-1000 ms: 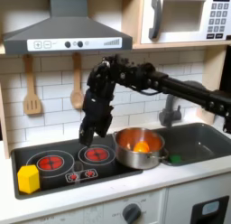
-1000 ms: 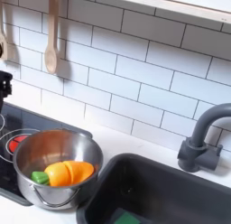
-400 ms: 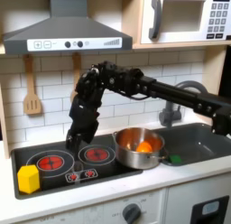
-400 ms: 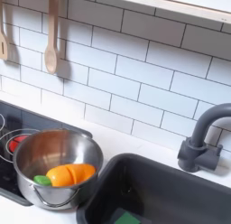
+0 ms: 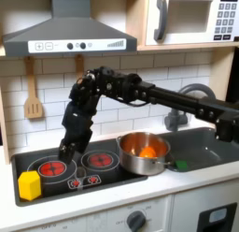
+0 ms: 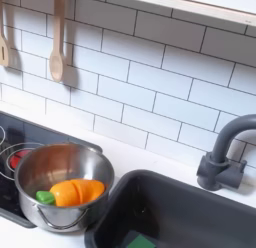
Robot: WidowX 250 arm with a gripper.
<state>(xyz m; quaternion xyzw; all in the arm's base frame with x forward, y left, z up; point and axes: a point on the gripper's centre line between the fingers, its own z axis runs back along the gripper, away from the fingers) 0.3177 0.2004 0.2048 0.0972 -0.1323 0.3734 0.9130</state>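
My gripper (image 5: 65, 153) hangs over the stove (image 5: 56, 180), above the left burner (image 5: 52, 167); I cannot tell its jaw state. The yellow block (image 5: 30, 185) lies below-left of it on the first exterior view's left (stove's corner), apart.

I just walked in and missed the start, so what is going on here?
A black robot arm reaches over a toy kitchen's black stovetop. Its gripper hangs above the two red burners, holding nothing that I can make out; whether it is open is unclear. A yellow block sits at the stovetop's front corner, on the first exterior view's left. A shiny metal pot stands beside the dark sink, with an orange toy piece and a small green piece inside.
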